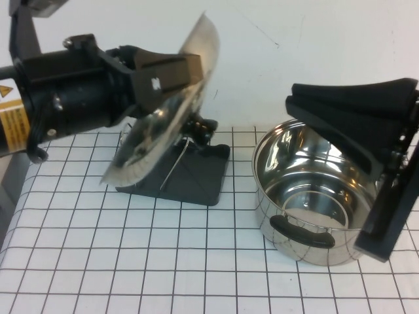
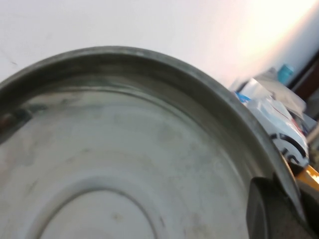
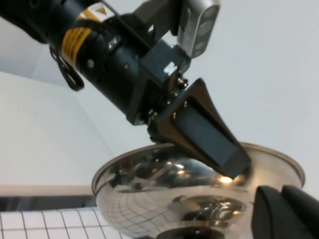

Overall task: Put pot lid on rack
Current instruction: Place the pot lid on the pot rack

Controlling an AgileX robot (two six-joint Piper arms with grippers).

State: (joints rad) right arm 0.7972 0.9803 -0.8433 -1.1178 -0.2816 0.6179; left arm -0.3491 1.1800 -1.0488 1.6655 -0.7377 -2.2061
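Left gripper (image 1: 186,69): seen at the high view's upper left, raised above the table; its fingers are closed on the rim of the pot lid, one dark pad lying over the lid's outer face, as the right wrist view confirms.

Pot lid (image 1: 167,114): held on edge and tilted, its upper rim toward the back wall and its lower rim down to the left, close over the rack. The black knob (image 1: 200,127) is turned toward the right. The lid is judged to be gripped at the rim and stood on edge so that it can be slid between the wires.

Rack (image 1: 190,176): a dark tray resting on the gridded table (image 1: 98,261), directly below and behind the lid, with thin wire loops rising from it. Whether the lid's lower rim already touches a wire cannot be told.

Stage: carrying is judged nearly finished; lowering and release are not yet done.

Pot (image 1: 308,196): placed well to the right of the rack, open and empty, one black handle toward the camera.

Right gripper (image 1: 353,108): above the pot, holding nothing; its fingers are seen close together, and it is moving away, out of the lid's way.
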